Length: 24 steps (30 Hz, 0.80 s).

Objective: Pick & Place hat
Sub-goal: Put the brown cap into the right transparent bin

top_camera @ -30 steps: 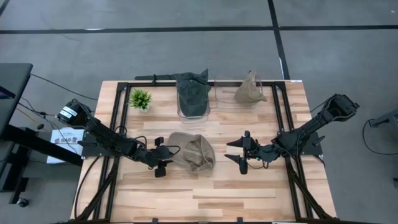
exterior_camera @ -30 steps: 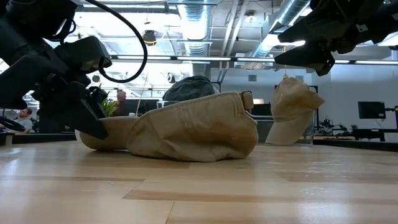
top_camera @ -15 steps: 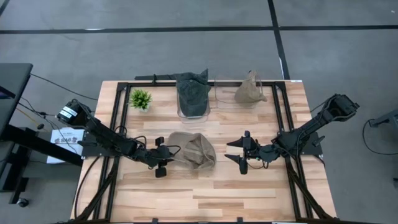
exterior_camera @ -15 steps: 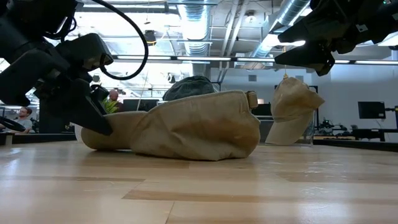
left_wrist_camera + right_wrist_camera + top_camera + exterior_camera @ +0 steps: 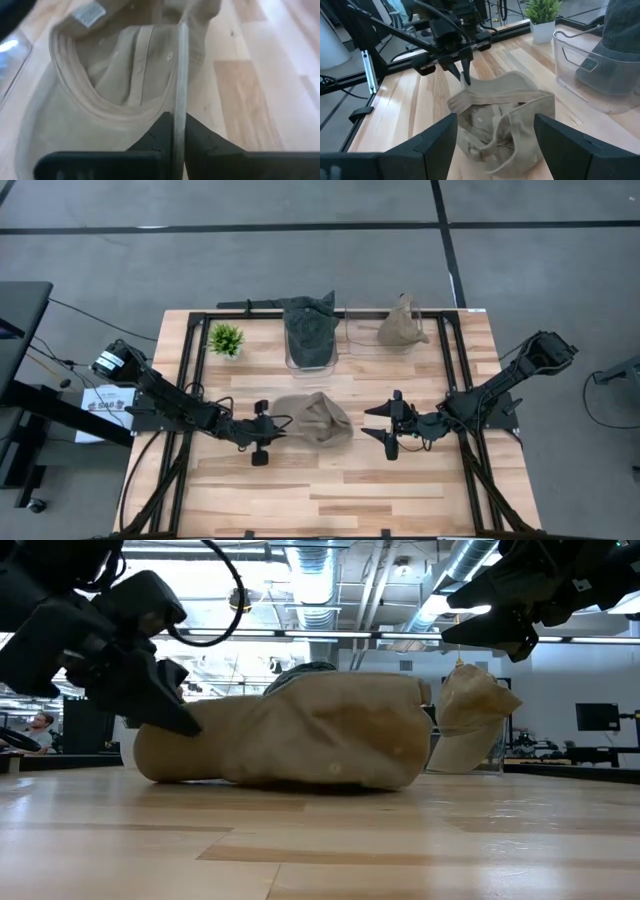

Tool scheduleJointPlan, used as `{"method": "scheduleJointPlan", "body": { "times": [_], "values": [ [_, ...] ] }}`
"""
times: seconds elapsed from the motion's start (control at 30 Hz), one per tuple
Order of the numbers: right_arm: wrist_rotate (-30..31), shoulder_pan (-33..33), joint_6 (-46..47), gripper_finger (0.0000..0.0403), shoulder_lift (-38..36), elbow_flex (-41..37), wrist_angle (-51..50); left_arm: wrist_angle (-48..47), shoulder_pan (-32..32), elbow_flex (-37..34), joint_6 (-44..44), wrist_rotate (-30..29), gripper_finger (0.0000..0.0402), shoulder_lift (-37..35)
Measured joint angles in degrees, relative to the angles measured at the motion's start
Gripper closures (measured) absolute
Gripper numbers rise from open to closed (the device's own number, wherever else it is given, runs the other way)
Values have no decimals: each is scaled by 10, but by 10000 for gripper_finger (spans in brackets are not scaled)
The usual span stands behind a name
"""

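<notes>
A tan hat (image 5: pixel 314 420) lies in the middle of the table, its hollow side (image 5: pixel 495 125) turned toward my right gripper. My left gripper (image 5: pixel 271 427) reaches in from the table's left and is shut on the hat's brim (image 5: pixel 470 92). In the low view that gripper (image 5: pixel 178 718) is at the hat's left end (image 5: pixel 165 745). My right gripper (image 5: pixel 386 426) waits open to the hat's right, a hand's width away and above the table, holding nothing. My left gripper pinches the brim's edge (image 5: pixel 180 80) between its two fingers (image 5: pixel 161 134), and the brim shows edge-on between them. The fingers come from the table's left, slanting down. The brim end is raised, while the crown (image 5: pixel 330 735) rests on the table.
At the back stand two clear bins: one (image 5: pixel 310 352) holds a dark hat (image 5: pixel 309 325), the other (image 5: pixel 360 330) a tan hat (image 5: pixel 401 327). A small potted plant (image 5: pixel 226 338) stands at the back left. Black frame rails (image 5: pixel 193 360) run along the table's sides.
My left gripper has shut on the hat's brim and rolled slightly. The hat has tipped: its brim end has risen, it stands taller and more bunched, and it has shifted a little toward the table's right.
</notes>
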Motion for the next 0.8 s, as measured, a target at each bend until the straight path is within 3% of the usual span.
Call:
{"method": "scheduleJointPlan", "body": {
  "times": [0.67, 0.8],
  "values": [
    [0, 0, -1, 148, 0, 0, 0, 110, -1, 0, 16, 6, 381, 0],
    [1, 0, -1, 148, 0, 0, 0, 139, -1, 0, 30, 41, 385, 0]
  ]
}}
